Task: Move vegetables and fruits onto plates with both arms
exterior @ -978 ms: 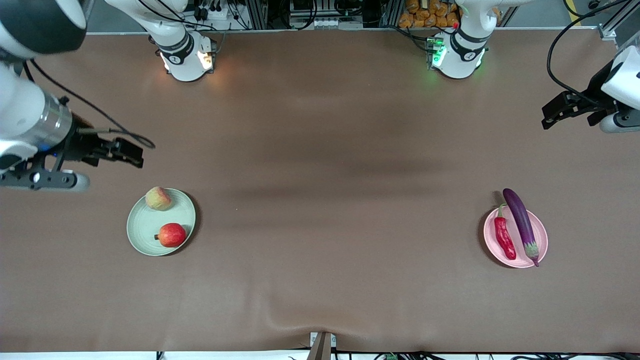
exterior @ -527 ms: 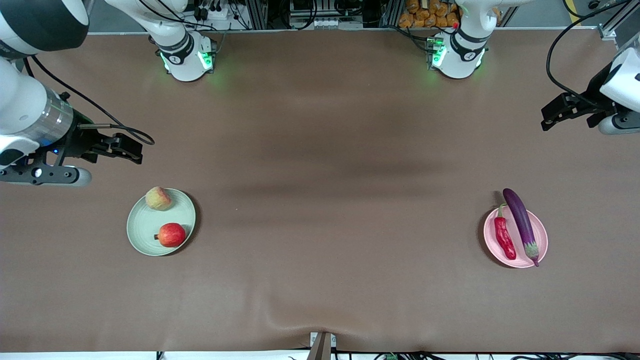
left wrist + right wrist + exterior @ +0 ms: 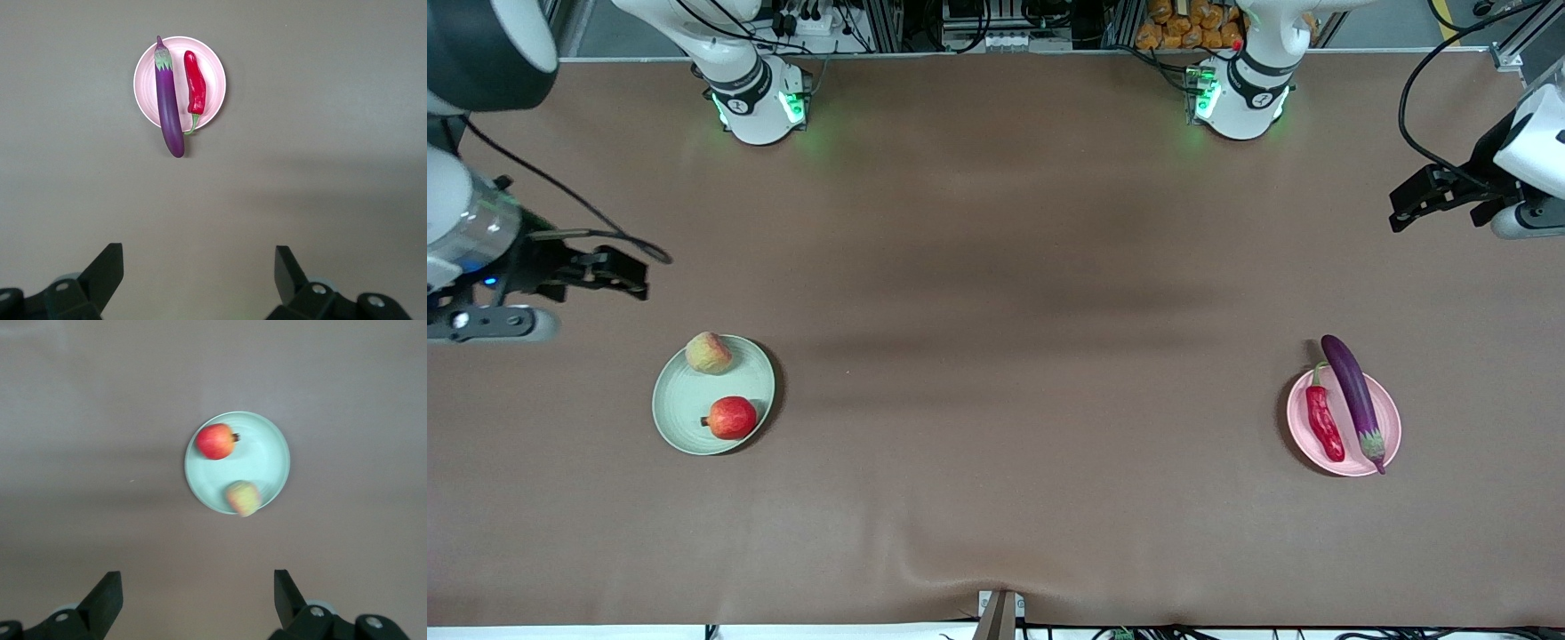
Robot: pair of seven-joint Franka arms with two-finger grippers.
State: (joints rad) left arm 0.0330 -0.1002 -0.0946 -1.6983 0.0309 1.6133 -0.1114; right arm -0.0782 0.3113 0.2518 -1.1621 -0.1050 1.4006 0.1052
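Note:
A pale green plate (image 3: 685, 411) (image 3: 270, 457) toward the right arm's end holds the round red fruit (image 3: 732, 418) (image 3: 215, 441) and the pale peach-like fruit (image 3: 708, 352) (image 3: 243, 498). On the pale pink plate (image 3: 1386, 433) (image 3: 212, 73) toward the left arm's end lie the purple eggplant (image 3: 1352, 396) (image 3: 169, 100) and the red chili pepper (image 3: 1323, 422) (image 3: 195, 83). My right gripper (image 3: 633, 275) (image 3: 197, 600) hangs open and empty in the air at the table's end, off to the side of the green plate. My left gripper (image 3: 1405, 206) (image 3: 199, 280) hangs open and empty, high at the table's other end.
Both arm bases (image 3: 760, 102) (image 3: 1240, 98) stand along the table's edge farthest from the front camera, with green lights on. Brown table surface (image 3: 1014, 356) stretches bare between the two plates. Black cables (image 3: 1423, 80) trail from the wrists.
My right gripper has drawn back toward the table's end, away from the green plate. The right base's light turned from white to green. The left arm has barely moved.

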